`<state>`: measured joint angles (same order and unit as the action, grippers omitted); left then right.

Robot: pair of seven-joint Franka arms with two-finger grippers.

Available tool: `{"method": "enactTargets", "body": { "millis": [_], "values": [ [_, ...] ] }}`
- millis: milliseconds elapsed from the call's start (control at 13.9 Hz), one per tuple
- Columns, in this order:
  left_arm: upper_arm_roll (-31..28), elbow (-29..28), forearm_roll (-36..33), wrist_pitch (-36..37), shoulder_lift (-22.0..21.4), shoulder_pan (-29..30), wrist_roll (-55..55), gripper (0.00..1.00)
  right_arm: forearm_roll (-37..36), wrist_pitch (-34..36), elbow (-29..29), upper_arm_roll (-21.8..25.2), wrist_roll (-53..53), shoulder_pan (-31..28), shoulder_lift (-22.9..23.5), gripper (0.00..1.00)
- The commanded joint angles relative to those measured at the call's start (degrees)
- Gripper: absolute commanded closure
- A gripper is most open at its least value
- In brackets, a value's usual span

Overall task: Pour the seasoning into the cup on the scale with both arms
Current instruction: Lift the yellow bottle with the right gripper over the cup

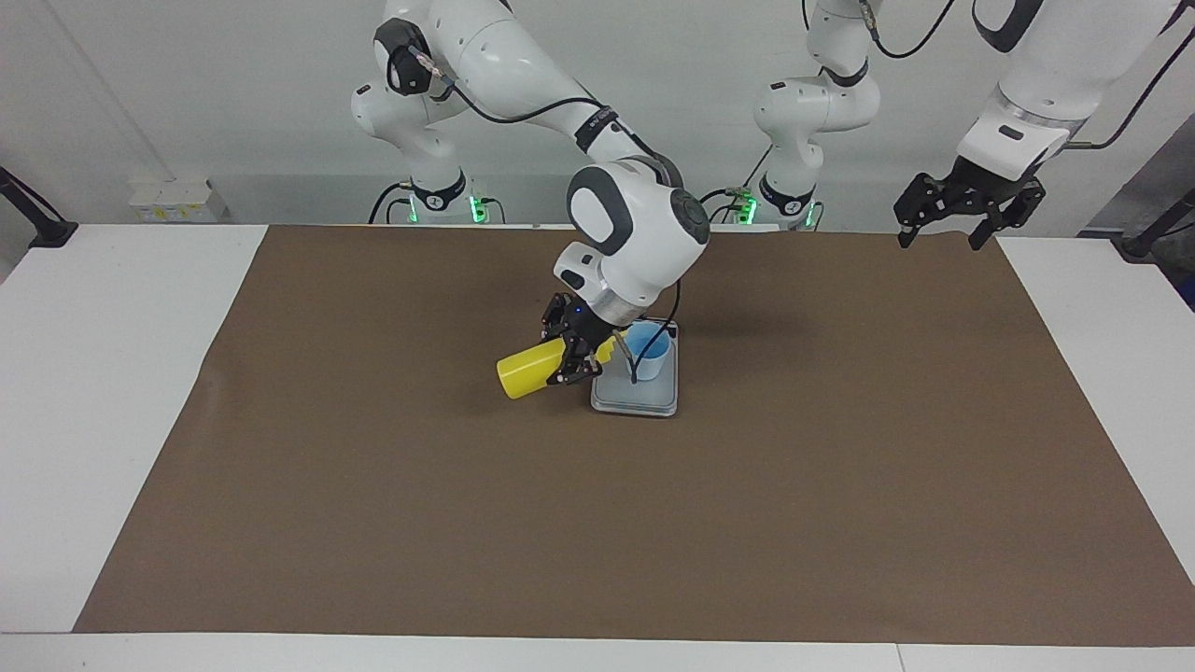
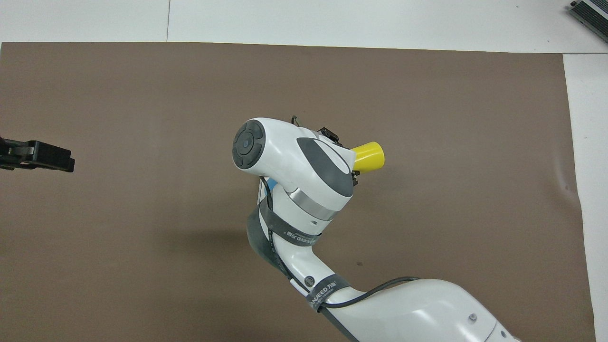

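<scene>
My right gripper (image 1: 576, 360) is shut on the yellow seasoning bottle (image 1: 525, 371). It holds the bottle tipped almost flat, with the nozzle end pointing at the light blue cup (image 1: 650, 356). The cup stands upright on the silver-grey scale (image 1: 635, 399) at the middle of the table. In the overhead view only the bottle's base (image 2: 368, 156) sticks out from under the right wrist, and a sliver of the cup (image 2: 271, 183) shows. My left gripper (image 1: 966, 213) is open and empty, and waits raised over the left arm's end of the table; it also shows in the overhead view (image 2: 37, 156).
A brown mat (image 1: 373, 485) covers most of the white table (image 1: 84, 373). A black cable hangs from the right wrist over the cup.
</scene>
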<state>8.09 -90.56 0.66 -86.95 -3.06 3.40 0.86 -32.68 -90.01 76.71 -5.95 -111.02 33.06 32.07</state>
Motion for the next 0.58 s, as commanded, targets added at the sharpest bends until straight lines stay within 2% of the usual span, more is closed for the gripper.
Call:
{"method": "enactTargets", "body": {
  "millis": [0,360,504],
  "values": [
    [0.2,-0.5,-1.1,0.2,-0.6,0.3,0.5,0.0,-6.1,1.7,-1.2,0.0,-0.8,1.6,0.4,1.0],
    [0.2,-0.5,-1.1,0.2,-0.6,0.3,0.5,0.0,-13.8,1.4,0.1,-0.2,-0.8,3.4,0.1,1.0],
    [0.2,-0.5,-1.1,0.2,-0.6,0.2,0.5,0.0,-18.8,0.8,2.5,-0.3,-0.8,4.1,-0.3,1.0]
  ]
}}
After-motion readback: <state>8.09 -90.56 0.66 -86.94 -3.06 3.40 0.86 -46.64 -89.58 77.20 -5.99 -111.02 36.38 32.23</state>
